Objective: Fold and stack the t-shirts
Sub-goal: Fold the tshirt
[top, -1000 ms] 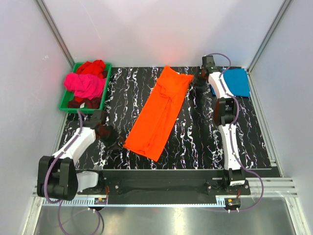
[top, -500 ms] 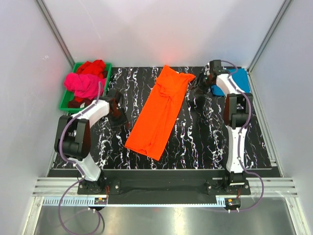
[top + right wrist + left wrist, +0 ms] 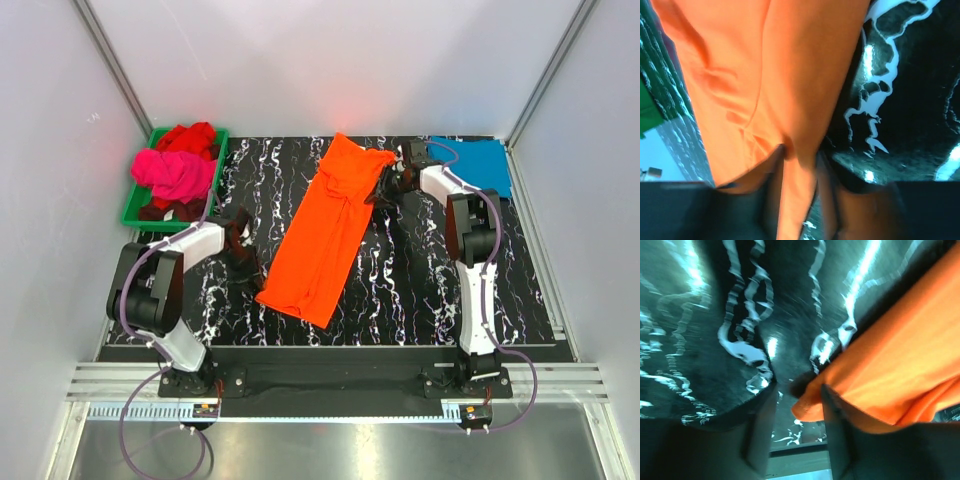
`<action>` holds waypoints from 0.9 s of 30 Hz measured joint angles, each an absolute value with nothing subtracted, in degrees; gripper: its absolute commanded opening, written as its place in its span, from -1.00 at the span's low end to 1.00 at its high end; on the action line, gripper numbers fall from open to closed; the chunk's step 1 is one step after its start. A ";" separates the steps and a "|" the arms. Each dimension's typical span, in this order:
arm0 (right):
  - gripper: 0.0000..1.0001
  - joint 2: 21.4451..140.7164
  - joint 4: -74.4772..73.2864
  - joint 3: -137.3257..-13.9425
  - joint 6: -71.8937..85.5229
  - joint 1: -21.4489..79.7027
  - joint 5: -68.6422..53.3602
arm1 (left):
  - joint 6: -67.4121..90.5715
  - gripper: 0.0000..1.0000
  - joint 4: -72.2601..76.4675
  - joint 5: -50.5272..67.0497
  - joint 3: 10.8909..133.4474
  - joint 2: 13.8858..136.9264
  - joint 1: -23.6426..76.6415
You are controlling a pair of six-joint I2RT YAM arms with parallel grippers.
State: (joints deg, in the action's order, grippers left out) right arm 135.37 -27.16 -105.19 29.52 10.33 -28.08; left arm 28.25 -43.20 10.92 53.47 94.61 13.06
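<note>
The orange t-shirt (image 3: 325,230) lies folded in a long strip on the black marbled table. My left gripper (image 3: 250,263) is at its near left corner. In the left wrist view the gripper (image 3: 798,391) is open, with the orange corner (image 3: 812,405) between the fingers and not pinched. My right gripper (image 3: 383,188) is at the shirt's right edge. In the right wrist view it (image 3: 801,156) is open, with a strip of orange cloth (image 3: 800,190) running between its fingers. The teal-blue t-shirt (image 3: 478,165) lies folded at the far right. The magenta-pink t-shirt (image 3: 175,172) and the red t-shirt (image 3: 190,136) are bunched in the tray.
The green plastic tray (image 3: 137,210) stands at the far left corner of the table. White walls with metal posts close the workspace on three sides. A metal rail (image 3: 330,385) runs along the near edge by the arm bases.
My left gripper came down at the shirt's near left corner. My right gripper moved left from beside the teal-blue shirt onto the orange shirt's right edge.
</note>
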 measured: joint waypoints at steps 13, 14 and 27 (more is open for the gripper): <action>-0.69 135.37 -34.83 -107.44 20.86 10.17 -23.03 | 31.38 -0.95 -40.45 18.35 44.16 86.28 17.96; -0.64 135.37 -35.64 -107.77 20.14 10.17 -22.39 | 31.99 -0.84 -40.45 19.14 43.44 85.45 18.46; 0.27 130.85 -39.70 -109.25 21.10 7.60 -17.47 | 37.19 -0.07 -44.31 23.79 50.24 77.60 20.51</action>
State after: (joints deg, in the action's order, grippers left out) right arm 130.85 -39.70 -109.25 21.10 7.60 -17.47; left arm 37.19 -44.31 23.79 50.24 77.60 20.51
